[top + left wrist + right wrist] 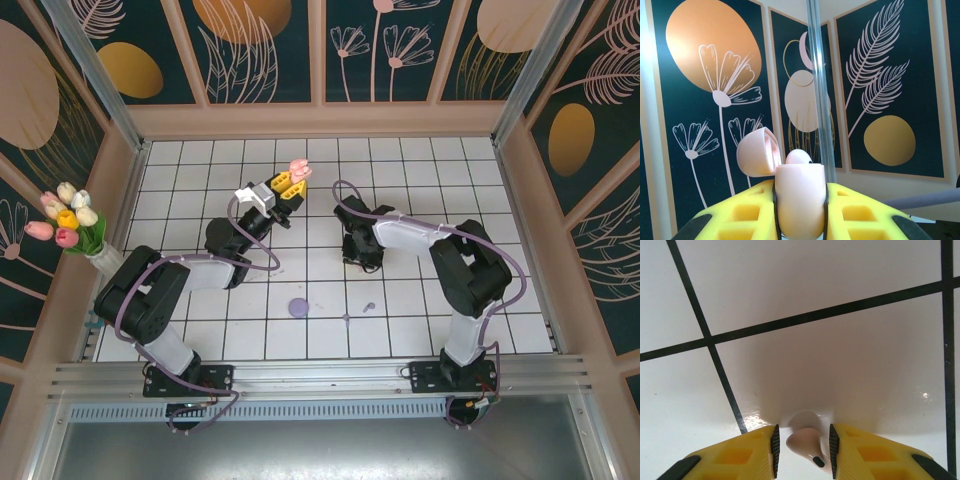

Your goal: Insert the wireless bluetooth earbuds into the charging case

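Right gripper [802, 446] straddles pink earbud [804, 439] on the tiles [840, 365]
Jaws partly apart, not pinching; earbud's stem points back toward the wrist. Left gripper [800, 202] clamps the open charging case [800, 190] aloft

White tiled tabletop [430, 180] with dark grid lines spreads beneath the right end effector [802, 441]. Beyond the left end effector [291, 183] rise dark teal wall panels [705, 100] painted with gold discs and pale flowers; tulips [68, 222] stand well to its left.

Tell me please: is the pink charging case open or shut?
Open. The pink charging case, clamped in the left pincer, has its lid swung back to the left, showing the inside.
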`<state>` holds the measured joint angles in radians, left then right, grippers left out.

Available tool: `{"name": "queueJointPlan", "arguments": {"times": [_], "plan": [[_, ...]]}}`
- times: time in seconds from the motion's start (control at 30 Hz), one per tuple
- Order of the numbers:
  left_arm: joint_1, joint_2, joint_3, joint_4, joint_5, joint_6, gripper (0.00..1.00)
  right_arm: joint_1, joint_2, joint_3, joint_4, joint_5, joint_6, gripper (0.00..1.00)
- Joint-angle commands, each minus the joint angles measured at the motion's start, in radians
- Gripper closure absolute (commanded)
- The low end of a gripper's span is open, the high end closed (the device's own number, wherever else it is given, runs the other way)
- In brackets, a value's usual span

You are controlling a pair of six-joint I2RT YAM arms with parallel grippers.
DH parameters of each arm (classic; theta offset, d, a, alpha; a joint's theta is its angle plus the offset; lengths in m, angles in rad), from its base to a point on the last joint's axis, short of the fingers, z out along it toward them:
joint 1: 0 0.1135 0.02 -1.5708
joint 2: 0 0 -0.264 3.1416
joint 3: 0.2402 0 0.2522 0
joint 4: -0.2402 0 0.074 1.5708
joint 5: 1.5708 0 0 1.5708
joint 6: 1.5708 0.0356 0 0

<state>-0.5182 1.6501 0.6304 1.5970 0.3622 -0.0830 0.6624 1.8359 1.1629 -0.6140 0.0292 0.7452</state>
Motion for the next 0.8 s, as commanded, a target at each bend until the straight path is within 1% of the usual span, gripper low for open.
{"name": "queueJointPlan", "arguments": {"times": [0.0,0.33,0.77], "plan": [[-0.003,0.009,0.02,0.161,0.017,-0.015,1.0,-0.004,0.016,0.003,-0.024,0.008,-0.015,0.66],[-0.003,0.012,0.024,0.161,0.016,-0.02,1.0,0.0,0.022,-0.003,-0.021,-0.005,-0.072,0.66],[-0.002,0.017,0.028,0.164,0.017,-0.025,1.0,0.038,0.071,0.033,-0.082,0.081,-0.137,0.67]]}}
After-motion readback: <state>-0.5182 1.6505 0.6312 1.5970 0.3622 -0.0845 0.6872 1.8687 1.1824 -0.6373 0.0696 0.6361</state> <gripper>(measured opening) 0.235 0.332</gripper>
